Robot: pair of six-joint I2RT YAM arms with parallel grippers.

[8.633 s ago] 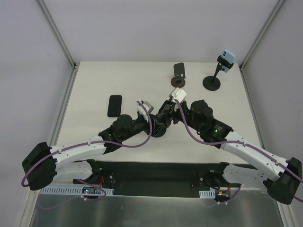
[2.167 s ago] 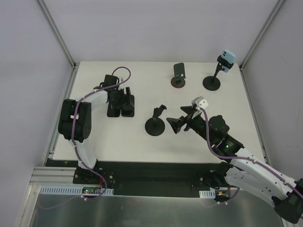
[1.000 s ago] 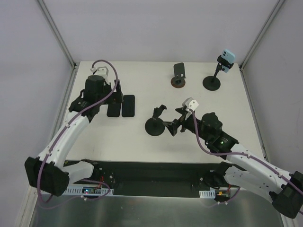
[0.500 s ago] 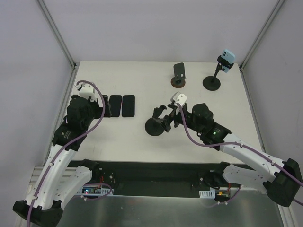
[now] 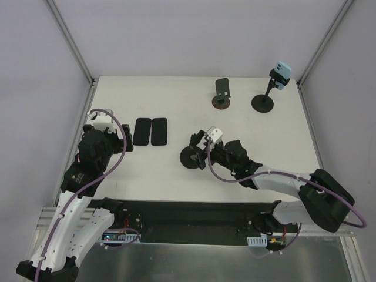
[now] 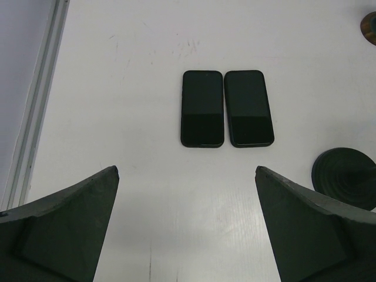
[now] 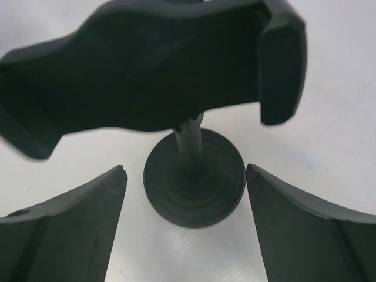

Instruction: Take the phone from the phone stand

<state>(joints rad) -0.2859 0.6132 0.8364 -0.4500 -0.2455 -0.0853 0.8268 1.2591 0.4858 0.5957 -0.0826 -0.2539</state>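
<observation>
Two black phones lie flat side by side on the white table (image 5: pixel 176 111), the left phone (image 5: pixel 141 131) (image 6: pixel 202 108) and the right phone (image 5: pixel 159 131) (image 6: pixel 249 108). An empty black phone stand (image 5: pixel 191 157) stands mid-table, its round base (image 7: pixel 194 187) under its clamp head (image 7: pixel 147 70). My right gripper (image 5: pixel 202 154) (image 7: pixel 185 170) is open, one finger on each side of that base, the right fingertip close to its edge. The left gripper (image 5: pixel 124 140) (image 6: pixel 187 170) is open and holds nothing, just left of the phones and above bare table.
At the back, a brown-based stand (image 5: pixel 221 94) holds a dark phone. A tall black stand (image 5: pixel 264 101) at the back right carries a light blue phone (image 5: pixel 282 73). Metal frame rails (image 5: pixel 82 141) run along the table's sides.
The left arm has drawn back toward the near left, away from the two flat phones. The right gripper has moved left up to the empty stand and now straddles its base.
</observation>
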